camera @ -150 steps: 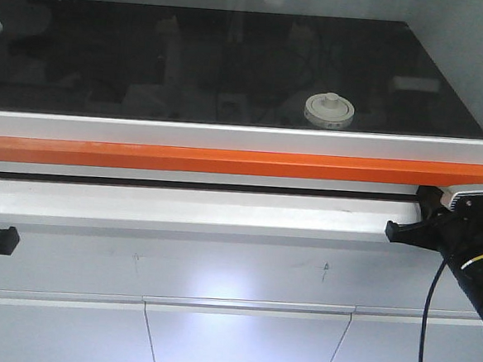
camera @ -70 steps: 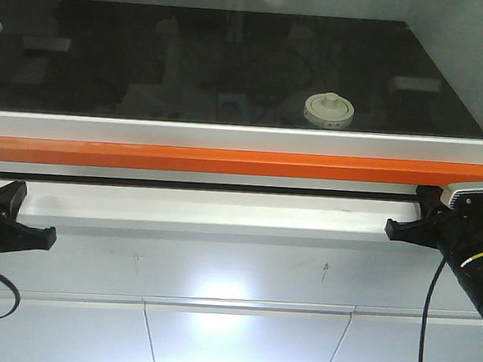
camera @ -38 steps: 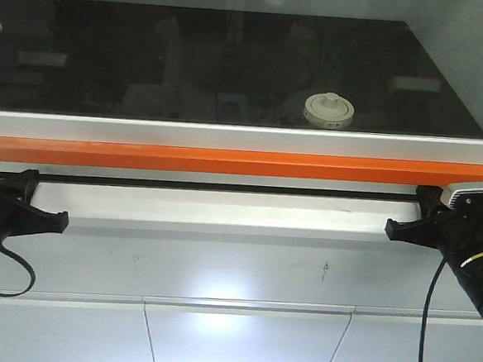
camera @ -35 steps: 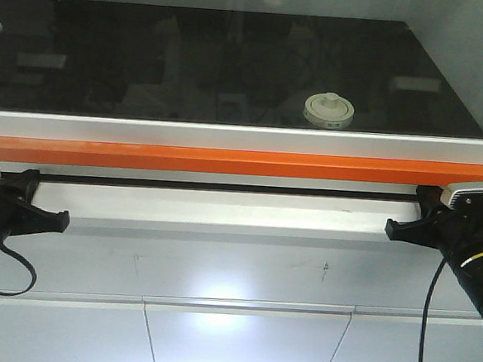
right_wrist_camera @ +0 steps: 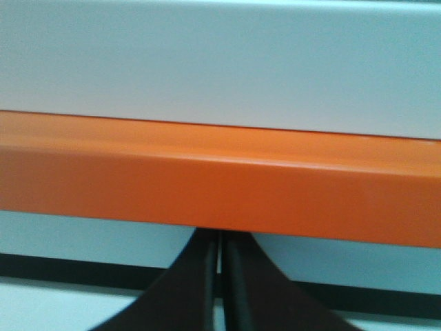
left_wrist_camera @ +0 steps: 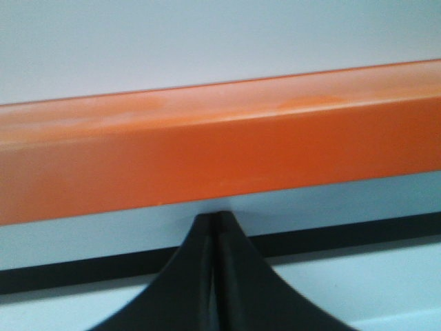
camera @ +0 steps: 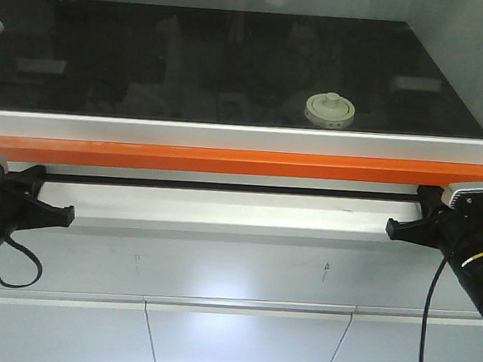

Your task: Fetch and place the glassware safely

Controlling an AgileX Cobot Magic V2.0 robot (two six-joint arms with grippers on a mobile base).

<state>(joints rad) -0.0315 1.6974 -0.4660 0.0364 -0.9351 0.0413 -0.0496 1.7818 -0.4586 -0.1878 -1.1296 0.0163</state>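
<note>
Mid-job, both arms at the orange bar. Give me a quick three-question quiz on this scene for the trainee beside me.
1. True or false: the left gripper is shut on the jar.
2. Where does the jar stand? A) left of centre, in front of the orange bar; B) right of centre, beyond the orange bar, on the dark surface; C) between the right gripper's fingers.
3. Fill in: the right gripper's tips, like the left gripper's, sit just below the ___ bar.

Key: 1 false, the left gripper is shut on nothing; 2 B; 3 orange.
</note>
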